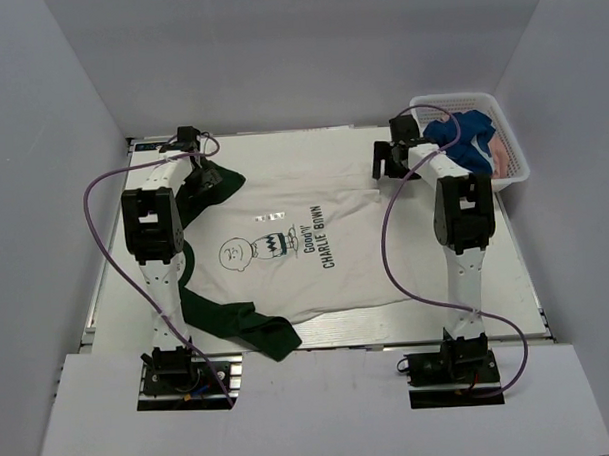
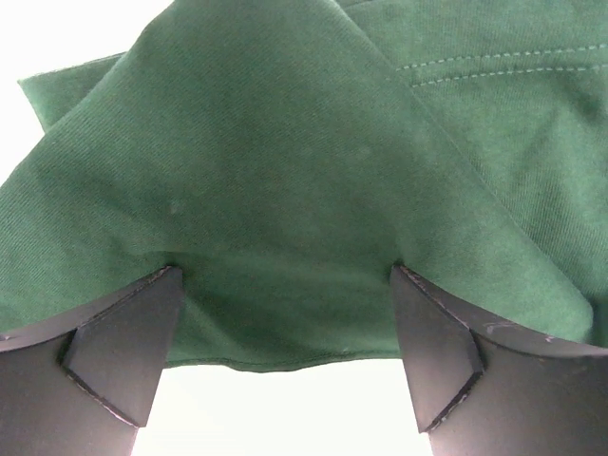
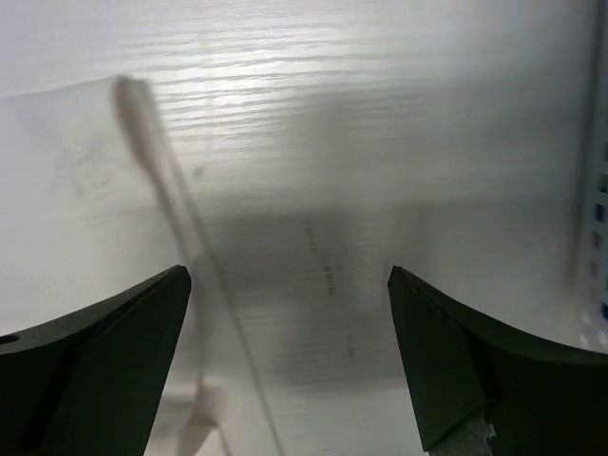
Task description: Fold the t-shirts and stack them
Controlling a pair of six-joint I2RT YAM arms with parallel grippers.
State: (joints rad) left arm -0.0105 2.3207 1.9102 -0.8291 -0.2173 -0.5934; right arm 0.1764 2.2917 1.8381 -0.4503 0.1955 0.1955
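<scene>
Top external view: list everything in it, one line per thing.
cream t-shirt: one, cream with dark green sleeves and a black cartoon print, spread flat mid-table
blue t-shirt: one, blue, bunched in the basket
pink t-shirt: one, dusty pink, in the basket beside the blue one
basket: one, white mesh, far right corner
table: one, white
cables: two, purple, one per arm
left end effector: black, open, at the far green sleeve
right end effector: black, open, over the cream shirt's far right edge
</scene>
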